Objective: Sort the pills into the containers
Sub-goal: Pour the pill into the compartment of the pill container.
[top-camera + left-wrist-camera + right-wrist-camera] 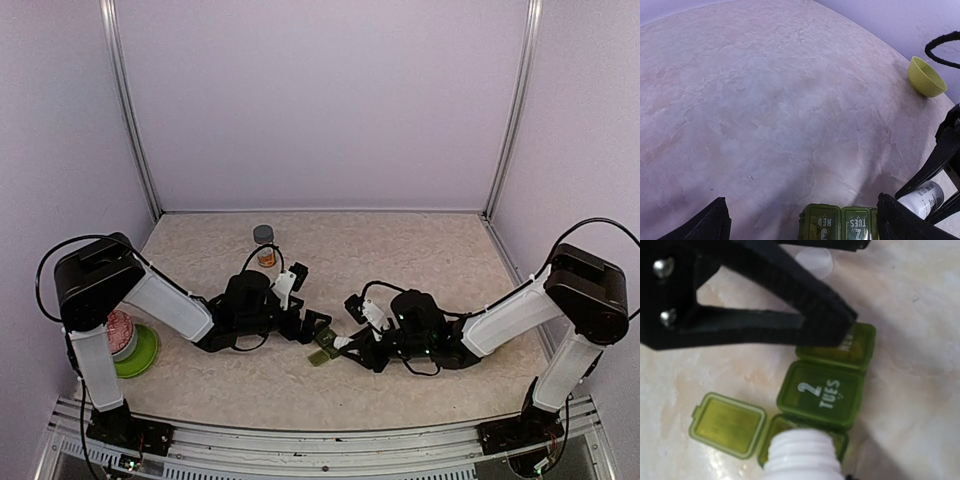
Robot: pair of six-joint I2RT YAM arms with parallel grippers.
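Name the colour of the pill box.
Translucent olive green pill box, white lettering; best seen in the right wrist view.

Soft even light, blurred right-wrist close-up

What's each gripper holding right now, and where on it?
Right gripper grips the white plastic bottle by its labelled body, threaded neck free. Left gripper is open, holding nothing.

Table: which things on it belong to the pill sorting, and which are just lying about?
In the job:
pill box
white bottle, tipped over the box's open compartment

Lying about:
lime bowl
grey-lidded jar
clear cap
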